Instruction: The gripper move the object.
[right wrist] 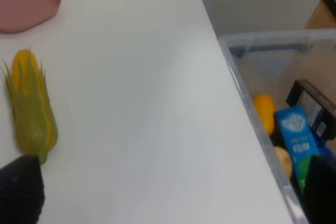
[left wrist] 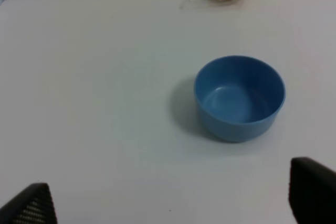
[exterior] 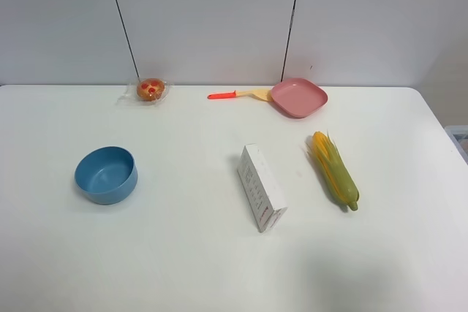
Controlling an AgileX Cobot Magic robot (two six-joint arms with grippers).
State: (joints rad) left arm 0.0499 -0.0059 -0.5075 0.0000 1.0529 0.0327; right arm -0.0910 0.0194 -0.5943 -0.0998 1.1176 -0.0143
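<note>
Toy corn cob (exterior: 334, 170) lying flat on the white table (exterior: 183, 253), right of centre in the high view, yellow kernels at the far end, green husk running toward the near end, untouched by either arm. Just to its left, apart from it, a white box (exterior: 260, 187) lying roughly parallel. Beyond the cob toward the wall, a pink plate (exterior: 297, 97), with an orange-handled spatula (exterior: 238, 94) touching or just beside the plate's left rim. Further left along the back edge, a small pastry in clear wrap (exterior: 150, 90). On the left half of the table, well apart from the cob, a blue bowl (exterior: 107, 174), upright and hollow side up. Seen from the right wrist, right gripper (right wrist: 170, 195) spread wide, 2 dark fingertips (right wrist: 21, 195) at opposite edges of the picture, nothing between them, one tip close by the husk end of the cob (right wrist: 30, 106); past the table edge, a clear plastic bin (right wrist: 252, 103) holding a blue carton (right wrist: 296, 137) and some orange or yellow items. Seen from the left wrist, left gripper (left wrist: 173, 195) likewise parted and holding nothing, fingertips (left wrist: 312, 190) low at both sides, the bowl (left wrist: 240, 98) ahead of them. No arm visible in the high view.
</note>
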